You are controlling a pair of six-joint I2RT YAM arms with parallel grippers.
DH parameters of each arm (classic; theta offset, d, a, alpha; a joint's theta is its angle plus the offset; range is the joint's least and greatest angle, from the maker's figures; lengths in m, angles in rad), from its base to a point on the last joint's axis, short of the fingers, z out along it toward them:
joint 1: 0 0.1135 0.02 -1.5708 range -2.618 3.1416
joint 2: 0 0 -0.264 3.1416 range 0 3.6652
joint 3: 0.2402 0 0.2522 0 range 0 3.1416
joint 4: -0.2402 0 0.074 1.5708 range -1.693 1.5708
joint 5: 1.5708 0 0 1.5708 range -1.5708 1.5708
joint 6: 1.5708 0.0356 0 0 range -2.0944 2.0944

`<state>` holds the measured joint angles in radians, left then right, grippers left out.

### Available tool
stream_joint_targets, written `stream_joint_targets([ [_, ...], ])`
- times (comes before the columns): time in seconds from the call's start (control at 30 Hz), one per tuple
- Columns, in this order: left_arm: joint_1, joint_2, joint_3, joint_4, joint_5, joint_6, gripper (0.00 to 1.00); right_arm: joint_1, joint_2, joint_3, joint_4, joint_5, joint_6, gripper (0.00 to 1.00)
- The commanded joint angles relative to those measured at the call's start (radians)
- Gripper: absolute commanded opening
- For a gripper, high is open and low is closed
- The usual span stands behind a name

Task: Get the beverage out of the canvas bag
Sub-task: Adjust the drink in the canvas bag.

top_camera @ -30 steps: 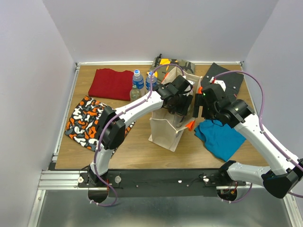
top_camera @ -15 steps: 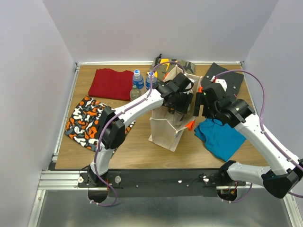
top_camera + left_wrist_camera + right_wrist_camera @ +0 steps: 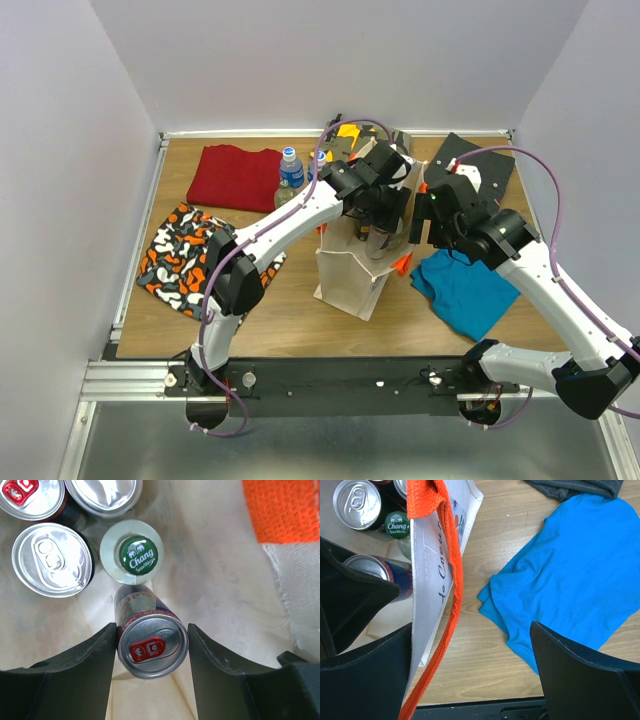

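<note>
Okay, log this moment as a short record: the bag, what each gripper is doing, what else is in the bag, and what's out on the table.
bag: canvas bag, upright, mouth open
left gripper: inside the bag, shut on red-tab can
right gripper: open, astride the bag's wall and orange handle
also in bag: green-capped Chang bottle, silver-top can, two more cans partly in view
on table: water bottle, red cloth, blue cloth

Wooden table (image 3: pixel 290 315) under canvas bag (image 3: pixel 348 280), clothes (image 3: pixel 235 178), bottle (image 3: pixel 291 172)
</note>
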<state>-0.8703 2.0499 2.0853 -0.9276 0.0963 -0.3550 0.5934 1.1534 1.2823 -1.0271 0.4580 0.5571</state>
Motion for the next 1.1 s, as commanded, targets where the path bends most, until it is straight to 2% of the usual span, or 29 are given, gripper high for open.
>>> stream_joint_targets([
  [0.0,-0.001,-0.037,0.007,-0.005,-0.015,0.019,0.00,-0.006,-0.009,0.029,0.024,0.038,0.000,1.00],
  [0.3,-0.001,-0.050,-0.017,-0.005,-0.056,0.025,0.00,-0.006,-0.014,0.029,0.025,0.039,0.000,1.00],
  [0.47,0.008,-0.098,-0.186,0.108,-0.083,0.015,0.00,-0.004,-0.015,0.026,0.027,0.038,-0.002,1.00],
  [0.6,0.027,-0.148,-0.378,0.304,-0.076,-0.015,0.00,-0.004,-0.018,0.020,0.027,0.033,-0.002,1.00],
  [0.7,0.039,-0.165,-0.398,0.345,-0.069,-0.029,0.00,-0.004,-0.021,0.023,0.018,0.034,-0.002,1.00],
  [0.83,0.040,-0.126,-0.346,0.283,-0.057,-0.029,0.00,-0.004,-0.015,0.022,0.024,0.028,-0.006,1.00],
  [0.9,0.040,-0.117,-0.340,0.270,-0.046,-0.029,0.19,-0.004,-0.011,0.022,0.027,0.027,-0.009,1.00],
  [0.93,0.039,-0.117,-0.343,0.269,-0.038,-0.029,0.25,-0.004,-0.008,0.023,0.030,0.027,-0.010,1.00],
  [1.07,0.039,-0.123,-0.341,0.262,-0.038,-0.030,0.36,-0.004,-0.004,0.025,0.030,0.028,-0.014,1.00],
])
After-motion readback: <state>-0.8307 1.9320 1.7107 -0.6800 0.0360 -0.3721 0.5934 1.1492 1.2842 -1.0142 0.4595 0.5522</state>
